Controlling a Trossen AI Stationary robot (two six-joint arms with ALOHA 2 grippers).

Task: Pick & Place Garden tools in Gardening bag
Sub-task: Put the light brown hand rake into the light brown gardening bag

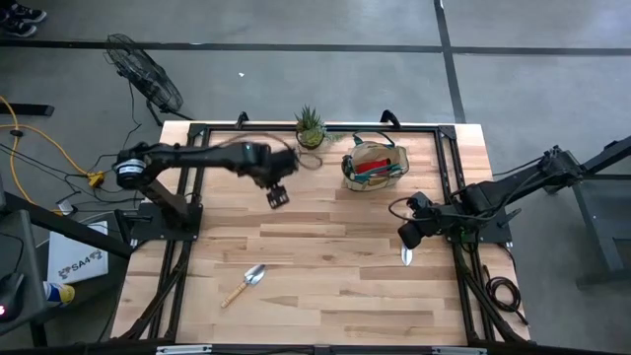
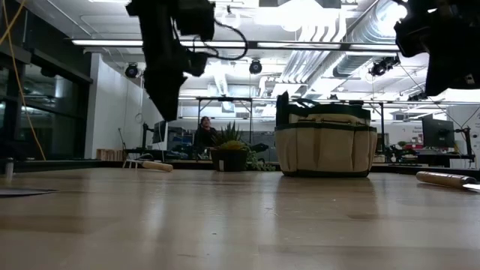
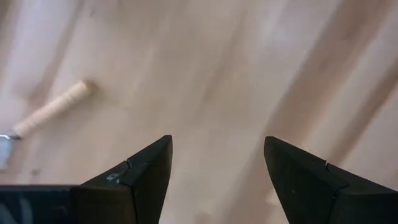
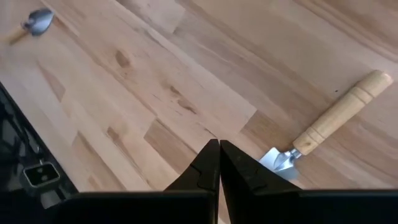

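Jaws apart, left arm (image 1: 278,196) midair

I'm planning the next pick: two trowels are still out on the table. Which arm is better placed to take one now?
Probably the right: its end effector, shut, hangs directly above the trowel by the right edge. The left end effector, open, is mid-table, apart from the other trowel.

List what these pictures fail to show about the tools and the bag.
- Bag contents: the gardening bag wall hides them in the low view; too small to sort in the high view.
- Right trowel: the shut right pincer covers most of its handle in the high view.
- Left trowel: blade cut off by the left wrist view's edge.
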